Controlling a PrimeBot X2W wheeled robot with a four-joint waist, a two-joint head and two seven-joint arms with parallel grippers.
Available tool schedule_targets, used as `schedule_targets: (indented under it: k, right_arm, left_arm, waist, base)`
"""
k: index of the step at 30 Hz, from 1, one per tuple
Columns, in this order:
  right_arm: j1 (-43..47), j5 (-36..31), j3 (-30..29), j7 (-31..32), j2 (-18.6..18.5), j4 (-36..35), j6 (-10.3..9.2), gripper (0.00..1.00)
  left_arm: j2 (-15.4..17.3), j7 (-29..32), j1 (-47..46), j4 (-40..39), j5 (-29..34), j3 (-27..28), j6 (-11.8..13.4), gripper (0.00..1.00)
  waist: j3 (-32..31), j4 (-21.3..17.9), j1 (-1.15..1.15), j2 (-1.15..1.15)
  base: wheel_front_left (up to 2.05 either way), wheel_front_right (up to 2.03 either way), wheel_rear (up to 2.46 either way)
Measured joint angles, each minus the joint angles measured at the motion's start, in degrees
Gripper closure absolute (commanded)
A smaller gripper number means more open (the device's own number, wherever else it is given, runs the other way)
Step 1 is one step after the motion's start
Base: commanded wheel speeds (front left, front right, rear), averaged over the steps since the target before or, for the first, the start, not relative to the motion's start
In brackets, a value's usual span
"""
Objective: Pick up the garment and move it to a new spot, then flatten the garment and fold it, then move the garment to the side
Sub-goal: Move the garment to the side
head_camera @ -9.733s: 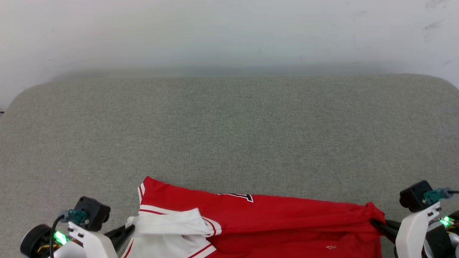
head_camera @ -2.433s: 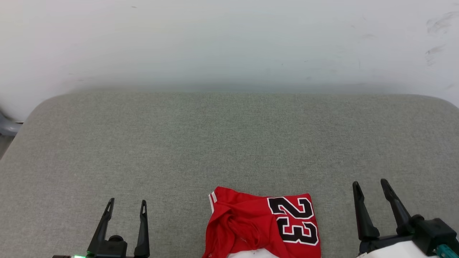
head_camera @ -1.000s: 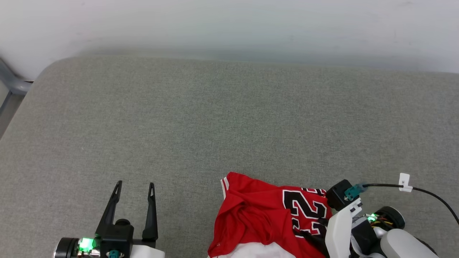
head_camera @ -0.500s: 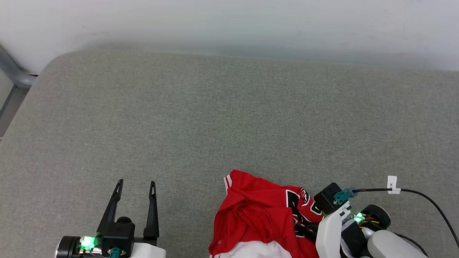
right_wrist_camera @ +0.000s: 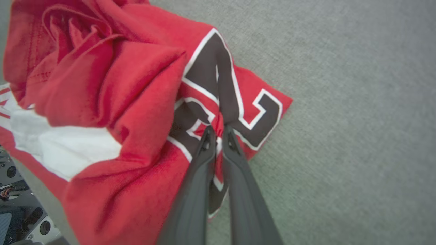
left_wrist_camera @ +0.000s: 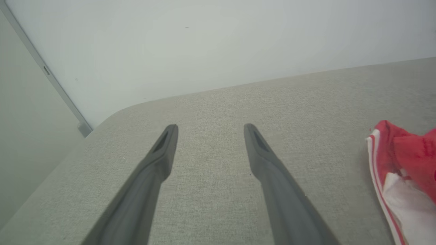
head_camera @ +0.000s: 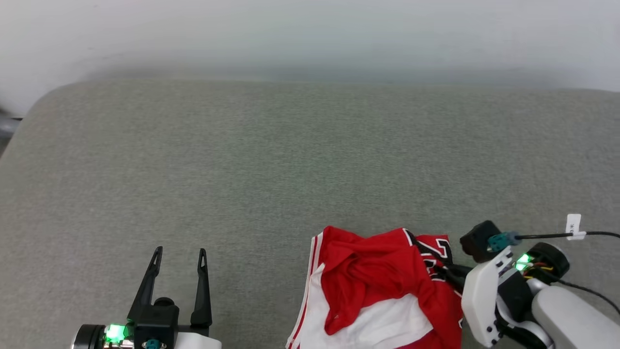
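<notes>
The garment (head_camera: 373, 286), a red jersey with white sleeves and black white-outlined numerals, lies bunched near the front edge of the grey cushion, right of centre. My right gripper (head_camera: 443, 271) reaches into it from the right; in the right wrist view its fingers (right_wrist_camera: 218, 134) are pinched together on a fold of the garment (right_wrist_camera: 102, 102) at the black number. My left gripper (head_camera: 179, 254) stands open at the lower left, clear of the cloth. In the left wrist view its fingers (left_wrist_camera: 207, 128) are spread over bare cushion, and the garment (left_wrist_camera: 402, 163) lies off to the right.
The grey fabric cushion (head_camera: 290, 160) spreads wide to the back and left, ending at a white wall (head_camera: 310, 34). A black cable with a white tag (head_camera: 574, 224) runs from my right wrist. The cushion's rounded left corner (left_wrist_camera: 102, 122) meets a wall rail.
My right gripper came down onto the numbered part, shut on it and dragged it rightward, rumpling the garment and exposing more white sleeve. The head camera shifted. My left gripper opened and turned.
</notes>
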Motion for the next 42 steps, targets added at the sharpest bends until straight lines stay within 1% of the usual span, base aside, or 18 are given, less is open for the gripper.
schedule_targets:
  k: [4, 7, 16, 22, 25, 28, 32, 37, 42]
  right_arm:
    - [-0.81, -0.59, -1.45, 0.29, -1.70, -0.91, 0.00, 1.00]
    - [-0.96, -0.66, -2.48, 0.37, -2.13, -1.51, -0.01, 1.00]
    - [-3.42, -4.13, -6.11, -0.58, -5.27, -2.59, -0.01, 1.00]
    - [-7.12, -5.71, -7.26, -1.55, -5.84, -1.96, 0.00, 1.00]
    - [-9.72, -7.55, -7.11, -2.16, -5.89, -0.63, 0.00, 1.00]
    - [-12.62, -8.83, -7.45, -2.92, -6.77, 1.42, 0.00, 1.00]
    - [-17.58, -11.38, -9.27, -4.65, -10.25, 4.81, 0.00, 1.00]
    - [-21.65, -12.20, -12.67, -5.34, -14.61, 9.53, 0.00, 1.00]
    - [-24.75, -12.68, -17.46, -5.99, -18.34, 14.88, 0.00, 1.00]
  left_arm:
    - [-0.11, -0.05, 0.14, -0.46, 0.01, -0.03, 0.01, 0.00]
    - [-0.07, -0.05, -0.41, -0.65, 0.09, -0.12, -0.05, 0.00]
    - [0.97, -0.07, -1.90, -1.32, 0.49, 0.44, -0.33, 0.00]
    - [1.30, -0.07, -3.04, -1.83, 0.59, 0.56, -0.35, 0.00]
    - [1.53, -0.07, -4.20, -2.04, 0.87, 0.25, -0.55, 0.00]
    - [1.70, -0.07, -5.56, -2.42, 1.10, -0.24, -0.99, 0.00]
    - [1.99, -0.07, -6.98, -3.04, 1.52, -0.43, -0.99, 0.00]
    - [2.12, -0.07, -9.20, -4.88, 1.67, -0.53, -0.75, 0.00]
    - [2.55, -0.07, -11.00, -7.06, 1.79, -0.45, -0.27, 0.00]
  waist:
    - [0.54, -2.82, 0.00, 0.00]
    - [1.14, -5.27, 0.00, 0.00]
    - [3.20, -12.34, 0.00, 0.00]
    - [5.67, -15.12, 0.00, 0.00]
    - [7.31, -15.44, 0.00, 0.00]
    - [8.95, -15.03, 0.00, 0.00]
    - [11.42, -13.77, 0.00, 0.00]
    - [15.35, -12.00, 0.00, 0.00]
    - [19.54, -10.38, 0.00, 0.00]
  base:
    - [0.00, 0.00, 0.00]
    - [0.00, 0.00, 0.00]
    - [0.00, 0.00, 0.00]
    - [0.00, 0.00, 0.00]
    - [0.00, 0.00, 0.00]
    - [0.00, 0.00, 0.00]
    - [0.00, 0.00, 0.00]
    - [0.00, 0.00, 0.00]
    - [0.00, 0.00, 0.00]
